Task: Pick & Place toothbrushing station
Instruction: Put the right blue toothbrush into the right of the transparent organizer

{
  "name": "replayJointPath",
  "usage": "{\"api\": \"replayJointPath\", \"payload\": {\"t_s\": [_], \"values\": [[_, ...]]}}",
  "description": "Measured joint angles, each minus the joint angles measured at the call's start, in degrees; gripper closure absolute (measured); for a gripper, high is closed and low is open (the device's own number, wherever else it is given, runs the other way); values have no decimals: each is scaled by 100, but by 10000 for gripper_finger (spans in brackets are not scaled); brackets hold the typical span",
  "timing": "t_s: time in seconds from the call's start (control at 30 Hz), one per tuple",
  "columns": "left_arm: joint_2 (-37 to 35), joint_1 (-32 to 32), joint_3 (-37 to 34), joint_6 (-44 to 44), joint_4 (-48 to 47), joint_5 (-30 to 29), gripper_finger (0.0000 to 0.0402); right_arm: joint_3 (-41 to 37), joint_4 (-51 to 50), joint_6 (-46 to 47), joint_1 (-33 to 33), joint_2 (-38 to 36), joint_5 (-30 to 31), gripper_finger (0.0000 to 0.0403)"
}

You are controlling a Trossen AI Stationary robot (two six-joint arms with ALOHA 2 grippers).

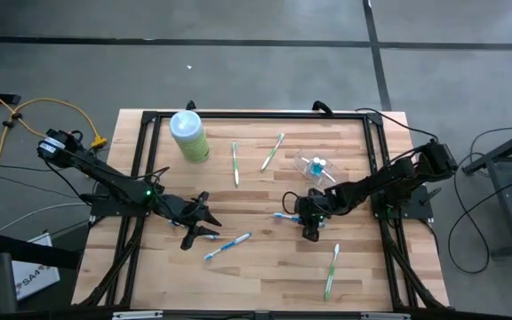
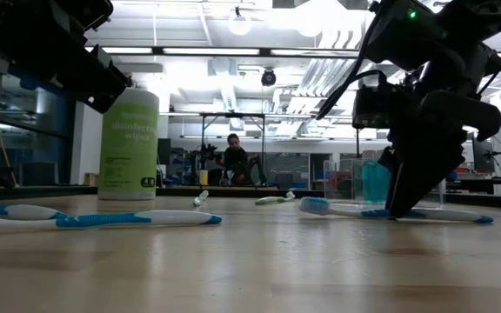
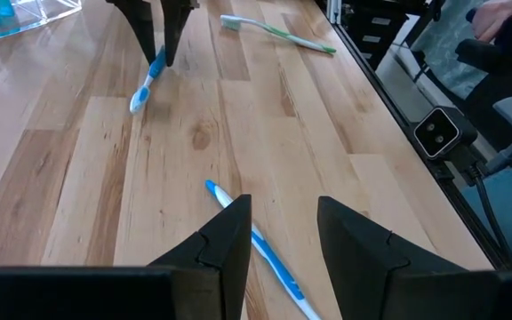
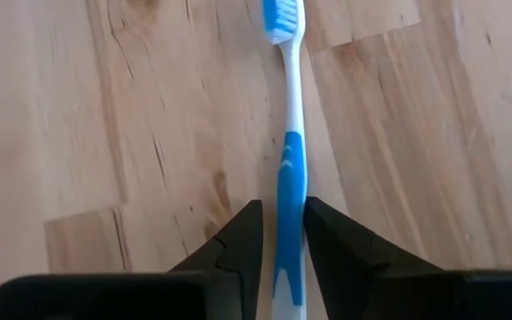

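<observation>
Blue-white toothbrush [image 4: 290,160] on bench [image 1: 265,267]: right pincer [image 4: 283,233] closing around it; left pincer [image 3: 281,233] released, nearby.

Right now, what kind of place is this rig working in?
Probably a robotics lab or workshop. The low view shows a big hall with ceiling lights, a person seated at benches in the background, and the wooden table stands on bare concrete floor with loose cables.
</observation>
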Motion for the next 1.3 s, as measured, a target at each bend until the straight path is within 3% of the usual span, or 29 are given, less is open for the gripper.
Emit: {"api": "replayJointPath", "payload": {"t_s": [0.37,0.6,0.77,1.3], "values": [[0,0,0,2,2,-2,274,0,-20,-114,101,-7,22,389],[0,0,0,2,5,-2,274,-7,41,-107,168,-2,43,367],[0,0,0,2,16,-2,274,-7,46,-103,168,-2,2,390],[0,0,0,2,45,-2,274,-15,185,-51,176,-2,-11,395]]}}
